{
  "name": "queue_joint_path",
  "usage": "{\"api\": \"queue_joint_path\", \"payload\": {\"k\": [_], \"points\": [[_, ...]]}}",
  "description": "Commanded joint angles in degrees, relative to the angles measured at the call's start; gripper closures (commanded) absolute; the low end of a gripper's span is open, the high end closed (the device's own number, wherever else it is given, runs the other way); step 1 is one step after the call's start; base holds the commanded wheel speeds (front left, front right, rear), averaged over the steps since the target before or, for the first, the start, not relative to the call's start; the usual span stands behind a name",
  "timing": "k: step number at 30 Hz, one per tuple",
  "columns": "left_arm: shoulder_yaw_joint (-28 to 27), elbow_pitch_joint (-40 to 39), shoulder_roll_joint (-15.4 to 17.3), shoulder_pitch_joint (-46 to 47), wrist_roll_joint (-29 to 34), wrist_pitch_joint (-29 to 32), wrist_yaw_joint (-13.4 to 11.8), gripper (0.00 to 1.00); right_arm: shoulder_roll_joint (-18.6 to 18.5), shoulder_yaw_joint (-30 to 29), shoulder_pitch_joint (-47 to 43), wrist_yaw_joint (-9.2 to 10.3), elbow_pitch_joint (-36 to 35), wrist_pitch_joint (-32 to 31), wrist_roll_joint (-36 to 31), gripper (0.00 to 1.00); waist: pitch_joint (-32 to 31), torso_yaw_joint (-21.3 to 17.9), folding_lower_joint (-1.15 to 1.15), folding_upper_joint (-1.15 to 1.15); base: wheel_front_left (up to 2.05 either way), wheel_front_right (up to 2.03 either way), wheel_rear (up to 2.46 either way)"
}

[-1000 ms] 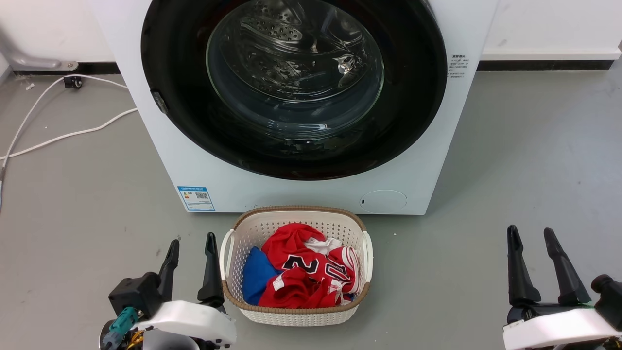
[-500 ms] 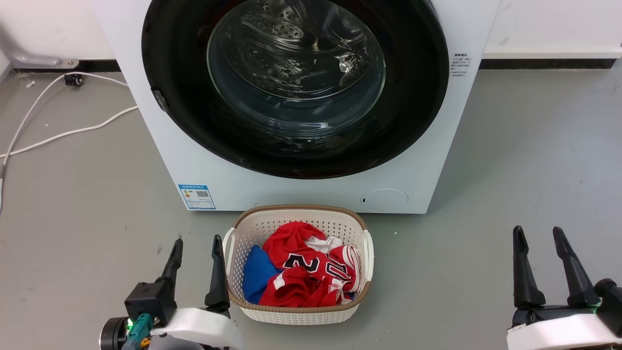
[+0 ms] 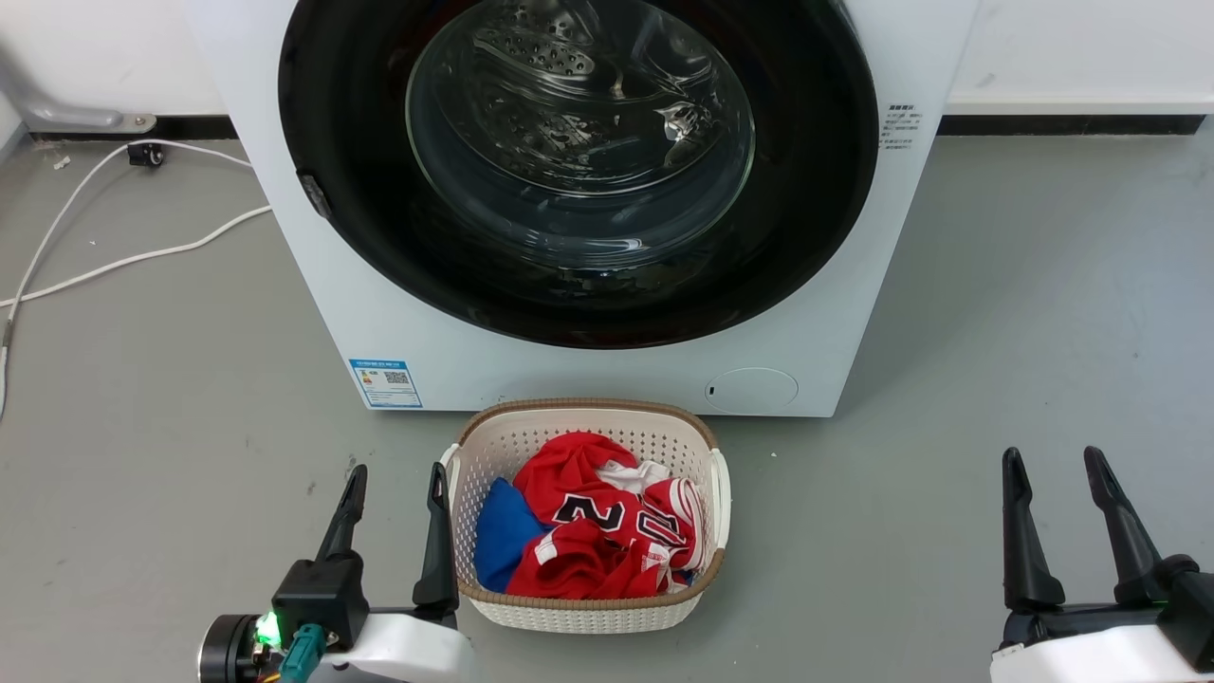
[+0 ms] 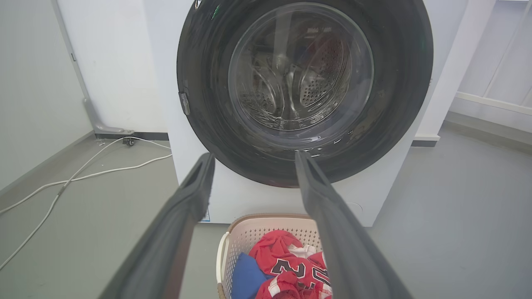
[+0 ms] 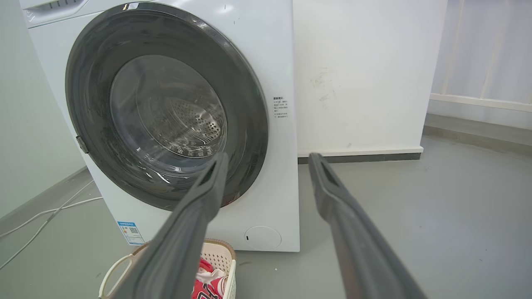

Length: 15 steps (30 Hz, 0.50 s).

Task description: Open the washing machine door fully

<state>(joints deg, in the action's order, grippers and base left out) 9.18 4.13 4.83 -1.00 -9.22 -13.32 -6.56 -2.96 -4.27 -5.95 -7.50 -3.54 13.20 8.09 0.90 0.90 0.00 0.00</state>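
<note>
The white washing machine (image 3: pixel 588 379) stands straight ahead on the floor. Its washing machine door (image 3: pixel 816 190) lies shut, flat against the front, with the steel drum visible through the glass. A small grey tab (image 3: pixel 313 194) sits on the rim's left edge. My left gripper (image 3: pixel 396 470) is open and empty, held above the floor just left of the basket, well short of the door (image 4: pixel 399 83). My right gripper (image 3: pixel 1052 453) is open and empty at the lower right. From its wrist the door (image 5: pixel 91 83) appears to the left of the fingers.
A white laundry basket (image 3: pixel 569 617) holding a red jersey (image 3: pixel 607 531) and blue cloth stands directly before the machine. White cables (image 3: pixel 142 256) trail over the grey floor at the left. A white wall and dark baseboard (image 3: pixel 1062 125) run behind.
My left gripper has slid right, closer to the basket's side, and its wrist has turned. The right gripper has turned slightly. The door has not moved.
</note>
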Motion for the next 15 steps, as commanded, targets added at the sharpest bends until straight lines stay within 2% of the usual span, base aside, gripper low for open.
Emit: {"api": "queue_joint_path", "payload": {"k": [1, 15], "points": [[0.14, -0.09, -0.13, -0.55, 1.32, -0.51, 0.15, 0.0, 0.11, -0.08, -0.26, 0.02, -0.53, 0.6, -1.02, 0.0, 0.03, 0.01, 0.0, 0.0, 0.0, 0.0, 0.0], [-0.43, 0.98, -0.96, -1.29, 5.82, -1.76, 0.86, 0.0, 0.15, 0.42, -1.31, 0.02, -0.63, 1.93, -3.6, 0.0, -0.09, 0.02, 0.0, 0.0, 0.0, 0.0, 0.0]]}}
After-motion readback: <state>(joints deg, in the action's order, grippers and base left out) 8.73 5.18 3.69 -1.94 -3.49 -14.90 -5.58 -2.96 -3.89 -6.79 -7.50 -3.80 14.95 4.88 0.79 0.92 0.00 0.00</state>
